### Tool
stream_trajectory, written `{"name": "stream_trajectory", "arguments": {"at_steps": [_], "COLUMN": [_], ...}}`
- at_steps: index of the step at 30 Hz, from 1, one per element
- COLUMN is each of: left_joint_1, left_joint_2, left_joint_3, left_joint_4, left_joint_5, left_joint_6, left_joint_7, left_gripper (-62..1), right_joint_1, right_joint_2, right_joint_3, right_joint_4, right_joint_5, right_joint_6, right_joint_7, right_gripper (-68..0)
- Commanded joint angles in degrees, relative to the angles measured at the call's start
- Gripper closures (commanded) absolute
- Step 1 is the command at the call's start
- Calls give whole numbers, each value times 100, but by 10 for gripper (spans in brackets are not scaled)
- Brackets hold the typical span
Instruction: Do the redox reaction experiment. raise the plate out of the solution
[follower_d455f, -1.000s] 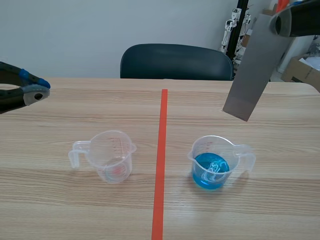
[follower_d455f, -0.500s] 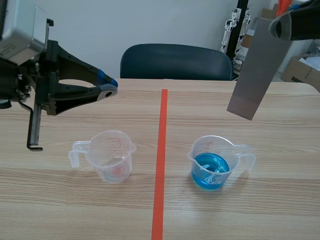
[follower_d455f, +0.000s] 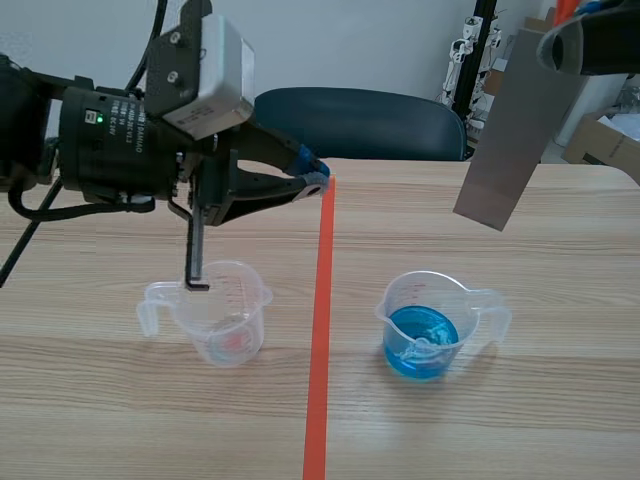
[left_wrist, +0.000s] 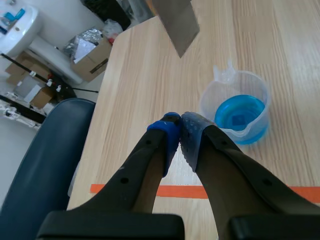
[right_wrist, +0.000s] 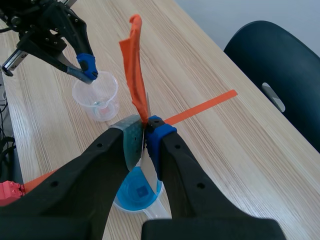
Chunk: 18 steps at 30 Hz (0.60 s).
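Left pincer (follower_d455f: 316, 180) much nearer centre.

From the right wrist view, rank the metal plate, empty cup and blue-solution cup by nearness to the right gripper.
1. Metal plate: clamped between the right gripper's fingers.
2. Blue-solution cup: just under the gripper.
3. Empty cup: farther ahead, by the left gripper.

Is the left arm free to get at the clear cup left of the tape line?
Probably yes. The left end effector hangs shut above the table near the clear cup, with nothing between them; it would have to open first.
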Motion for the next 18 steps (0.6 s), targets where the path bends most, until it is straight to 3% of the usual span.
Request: {"name": "stream_trajectory", "arguments": {"at_steps": [1, 18], "left_joint_1": [-116, -520], "left_joint_2": [85, 715], "left_joint_3": [-39, 149], "left_joint_4": [-31, -717], "left_joint_5": [-79, -72], "left_joint_6": [68, 13], "left_joint_7": [-28, 48], "left_gripper": [-40, -40], "right_joint_1": [101, 98], "right_joint_2": [66, 66], "right_joint_3": [68, 68], "right_joint_4": [17, 17], "right_joint_5": [81, 83], "right_joint_6": [13, 13], "right_joint_7": [90, 138], "right_gripper": [-6, -6]}}
